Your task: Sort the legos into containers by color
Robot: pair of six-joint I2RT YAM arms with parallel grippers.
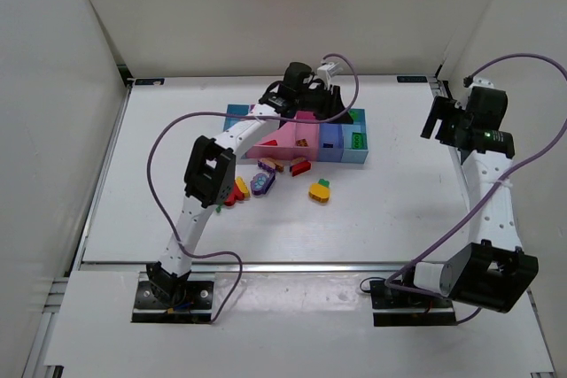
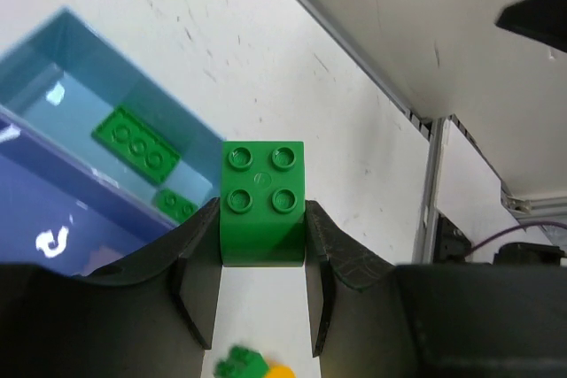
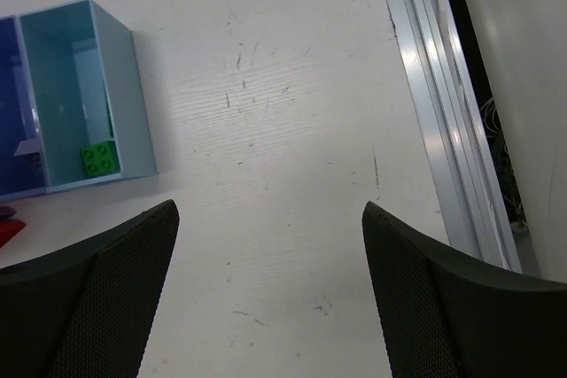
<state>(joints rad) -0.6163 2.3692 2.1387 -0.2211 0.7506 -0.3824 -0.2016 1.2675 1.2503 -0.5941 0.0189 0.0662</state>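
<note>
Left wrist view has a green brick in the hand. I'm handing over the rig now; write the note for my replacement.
Left hand: shut on the green four-stud plastic brick, by the corner of the light blue plastic end bin.
Right hand: open, empty, over the white table.
Done: green pieces already in that bin.
Left: drop this brick there, then sort the loose red, purple and yellow pieces lying on the table.

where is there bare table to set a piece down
Bare: right of the light blue end bin, up to the right arm; also the near strip before the arm bases. Crowded: loose legos in front of the bins, under the left arm.
</note>
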